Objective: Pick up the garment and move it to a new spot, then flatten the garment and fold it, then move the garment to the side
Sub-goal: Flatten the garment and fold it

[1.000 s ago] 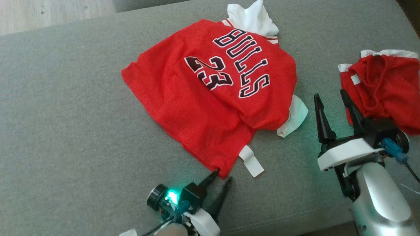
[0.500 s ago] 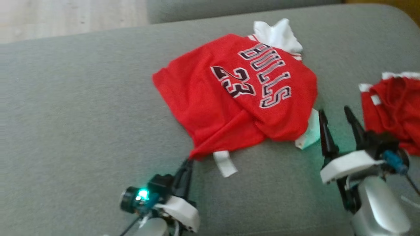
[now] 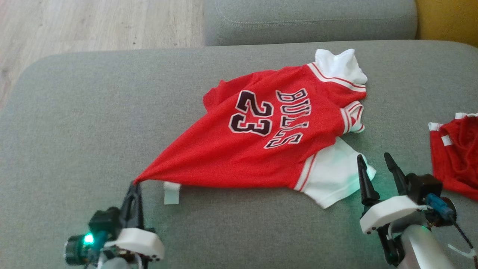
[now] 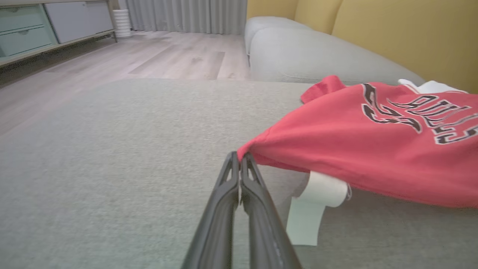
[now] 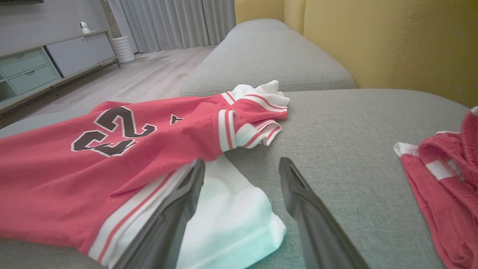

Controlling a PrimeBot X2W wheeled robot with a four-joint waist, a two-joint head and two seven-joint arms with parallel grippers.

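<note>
The garment is a red jersey with white sleeves, printed "BULLS 23", lying on a grey sofa seat. My left gripper is shut on the jersey's lower left corner, stretching the cloth into a point; the wrist view shows the same pinch on the garment by the gripper. A white tag hangs under that hem. My right gripper stands open just right of the white sleeve, holding nothing; in its wrist view the gripper hovers over that sleeve.
A second red and white piece of clothing lies bunched at the seat's right edge. Another grey cushion sits behind, with a yellow backrest at the far right. Wooden floor lies beyond the seat's left and far edges.
The left gripper shut on the jersey's corner and dragged it left, pulling the cloth out flatter and baring a white sleeve. The head camera has also shifted.
</note>
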